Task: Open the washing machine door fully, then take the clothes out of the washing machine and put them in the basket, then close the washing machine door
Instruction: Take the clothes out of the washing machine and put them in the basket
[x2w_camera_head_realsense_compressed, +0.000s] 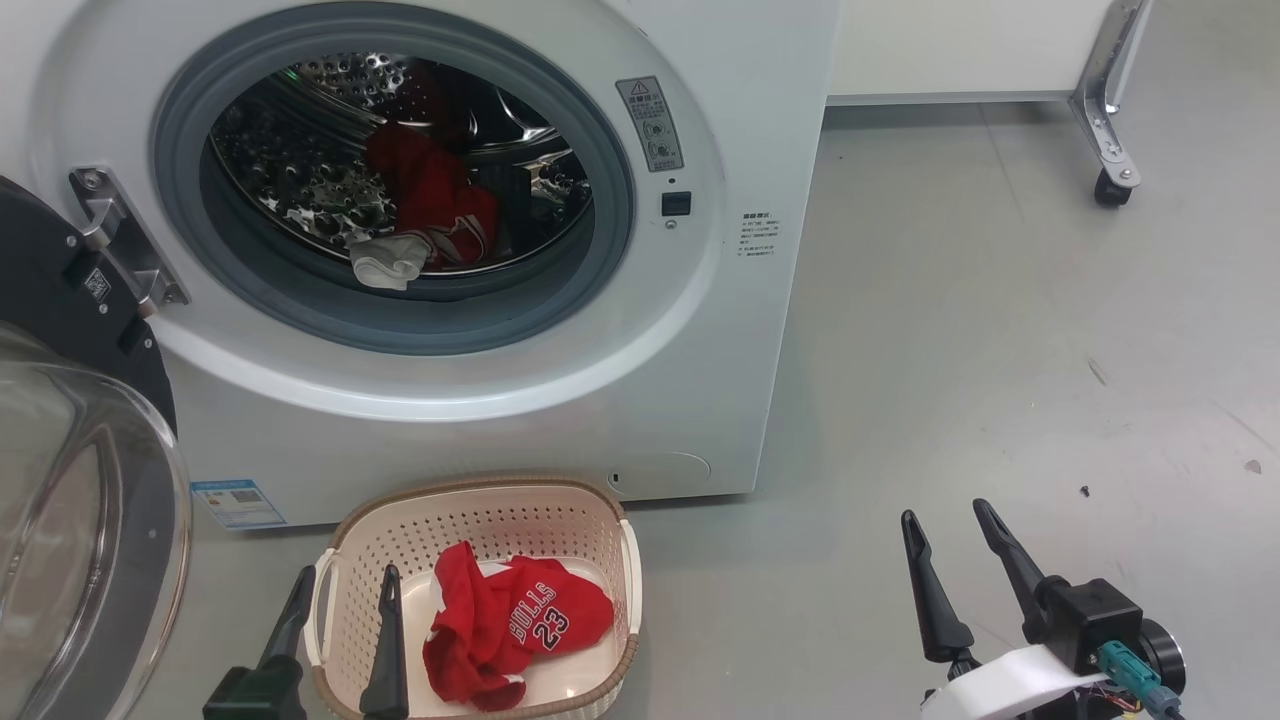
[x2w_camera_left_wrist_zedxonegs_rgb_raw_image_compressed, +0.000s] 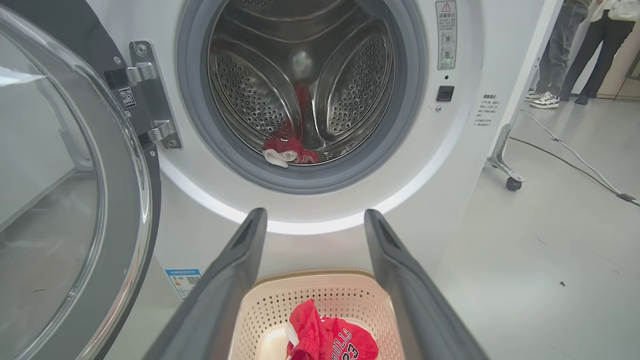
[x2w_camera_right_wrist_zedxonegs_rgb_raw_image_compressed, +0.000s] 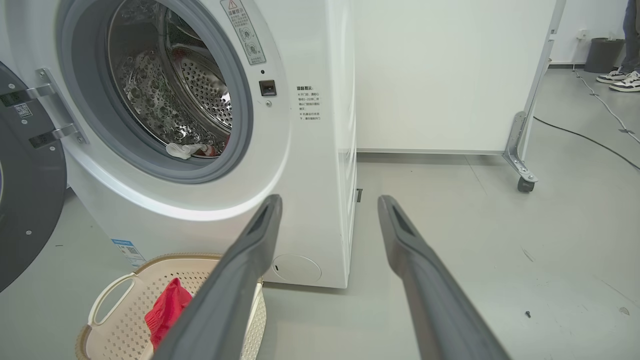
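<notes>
Clear of the door (x2w_camera_head_realsense_compressed: 95, 500) open at left, raise the left hand (x2w_camera_head_realsense_compressed: 347, 578), fingers apart and empty above the basket (x2w_camera_head_realsense_compressed: 480, 492) with one jersey (x2w_camera_head_realsense_compressed: 530, 615), into the washing machine (x2w_camera_head_realsense_compressed: 740, 350) to pinch the red clothes (x2w_camera_head_realsense_compressed: 435, 205) at its front lip, leaving the right hand (x2w_camera_head_realsense_compressed: 945, 512), also spread, aside.

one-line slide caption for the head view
Open left claw by cream perforated basket holding red BULLS 23 jersey; red and white clothes inside white washing machine
</notes>
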